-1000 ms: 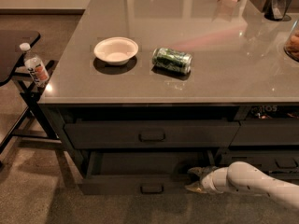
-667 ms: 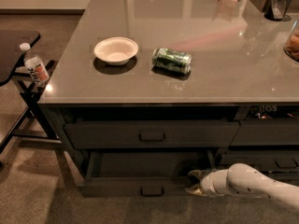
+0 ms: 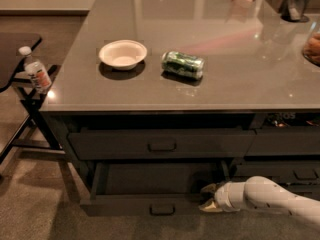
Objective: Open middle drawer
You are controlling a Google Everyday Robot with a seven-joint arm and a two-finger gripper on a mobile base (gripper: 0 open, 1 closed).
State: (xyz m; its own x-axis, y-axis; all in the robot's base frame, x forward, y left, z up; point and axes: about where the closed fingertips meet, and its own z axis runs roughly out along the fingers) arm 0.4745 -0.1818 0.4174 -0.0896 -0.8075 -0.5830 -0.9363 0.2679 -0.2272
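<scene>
The white arm [image 3: 272, 200] is extended low from the right, nearly level, with the forearm directed left. The gripper [image 3: 206, 198] is located at the right end of the middle drawer [image 3: 125, 205]. Its fingers are closed; contact with the front cannot be confirmed. The middle drawer is found pulled out beneath the top drawer [image 3: 210, 144], its dark inside exposed.

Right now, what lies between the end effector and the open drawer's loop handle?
Only bare front of the wide dark grey middle drawer, in the camera view. The end effector sits at its right end, the loop handle at centre.
</scene>
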